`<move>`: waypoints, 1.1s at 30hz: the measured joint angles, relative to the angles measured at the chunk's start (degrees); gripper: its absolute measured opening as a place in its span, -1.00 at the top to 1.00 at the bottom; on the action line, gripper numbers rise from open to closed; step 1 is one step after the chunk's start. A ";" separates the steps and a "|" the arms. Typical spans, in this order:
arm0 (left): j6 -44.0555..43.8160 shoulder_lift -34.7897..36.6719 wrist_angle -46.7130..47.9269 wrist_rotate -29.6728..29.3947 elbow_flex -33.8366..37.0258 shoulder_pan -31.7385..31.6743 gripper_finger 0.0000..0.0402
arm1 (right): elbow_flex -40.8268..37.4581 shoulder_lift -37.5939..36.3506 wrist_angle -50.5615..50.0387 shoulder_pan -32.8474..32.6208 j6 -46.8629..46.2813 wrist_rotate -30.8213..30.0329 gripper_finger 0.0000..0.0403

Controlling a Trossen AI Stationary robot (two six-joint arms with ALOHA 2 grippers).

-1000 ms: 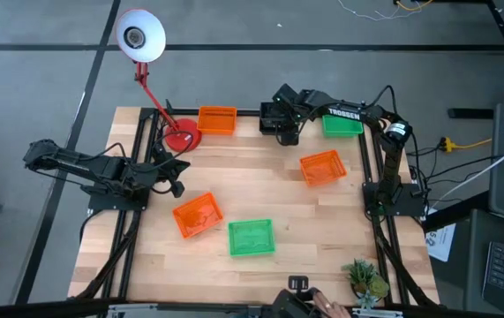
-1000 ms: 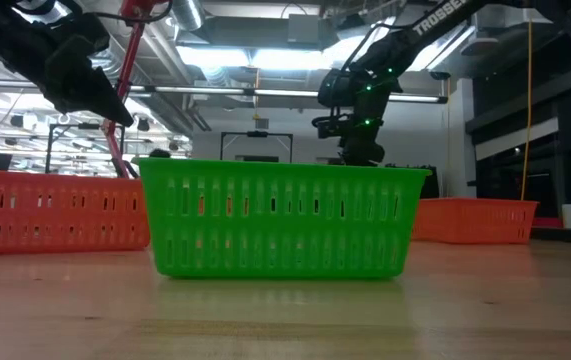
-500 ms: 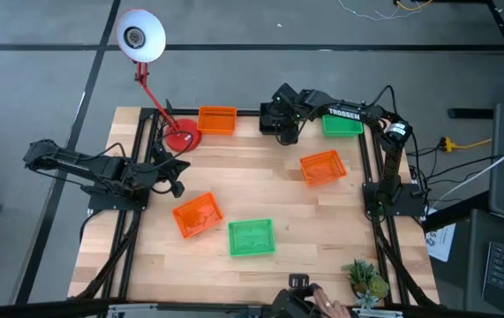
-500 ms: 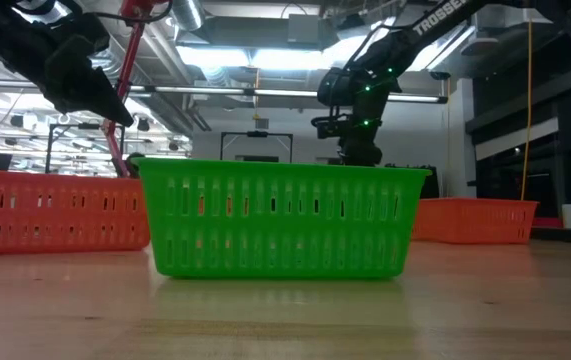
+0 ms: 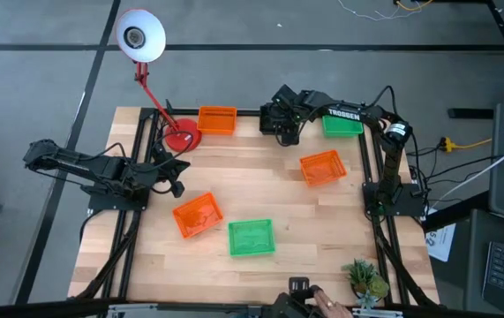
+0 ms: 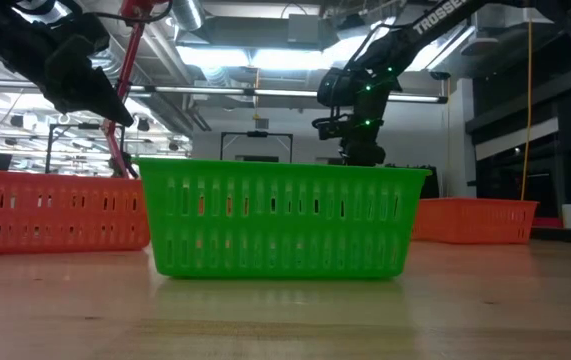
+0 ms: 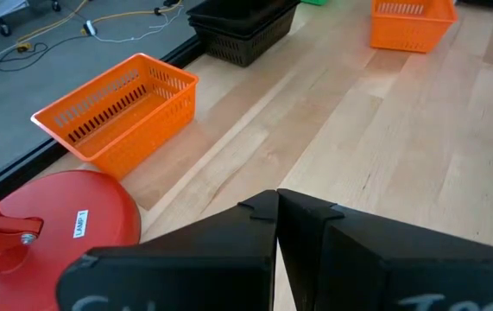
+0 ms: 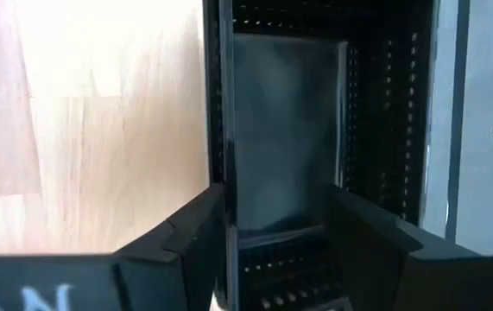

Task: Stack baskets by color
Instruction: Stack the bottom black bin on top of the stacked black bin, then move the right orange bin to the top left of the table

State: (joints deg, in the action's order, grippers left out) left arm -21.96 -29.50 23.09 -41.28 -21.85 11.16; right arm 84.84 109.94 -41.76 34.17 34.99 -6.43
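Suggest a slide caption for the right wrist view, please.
Right gripper open directly above the stacked black baskets at the table edge.

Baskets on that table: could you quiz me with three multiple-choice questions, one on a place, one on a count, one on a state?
1. The red lamp base stands:
A. beside an orange basket
B. between two green baskets
C. on the floor

2. How many orange baskets lie apart?
A. one
B. three
C. five

3. The left end effector is:
A. shut and empty
B. wide open
C. gripping a green basket

Answers: 1 A, base and basket sit side by side; 2 B, the high view shows three; 3 A, its fingers meet with nothing between.
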 joint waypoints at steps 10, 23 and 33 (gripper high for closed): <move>0.01 0.00 0.01 -0.01 0.00 0.01 1.00 | 8.06 -0.10 -11.77 -0.97 -4.89 0.12 0.05; -0.37 -0.04 0.01 -0.01 0.00 0.01 1.00 | 9.66 -2.35 -48.13 -2.77 -33.22 12.33 0.05; -0.42 -0.15 -0.02 0.00 0.00 0.01 1.00 | -13.35 -11.25 -44.94 -3.96 -37.57 6.96 0.21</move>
State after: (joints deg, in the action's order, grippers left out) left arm -22.37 -29.65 23.07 -41.28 -21.85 11.17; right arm 71.48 98.69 -86.70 30.21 -2.58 0.54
